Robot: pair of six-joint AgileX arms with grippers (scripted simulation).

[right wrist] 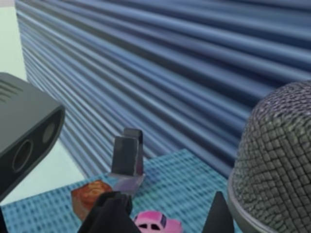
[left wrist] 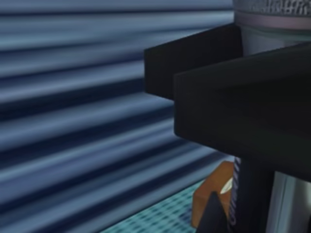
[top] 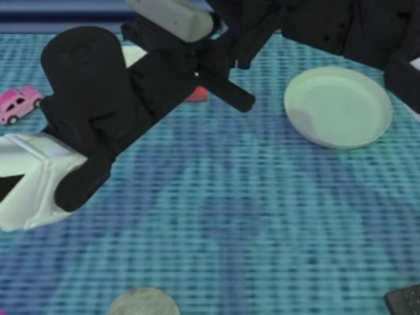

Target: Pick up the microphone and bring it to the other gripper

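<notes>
Pink toy car [top: 18, 103] left of arms.

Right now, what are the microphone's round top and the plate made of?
The microphone head looks like woven metal mesh, grey with a dull shine; fine grid cells show. The plate looks like smooth pale plastic or glazed ceramic; its even matte surface leaves that open.
</notes>
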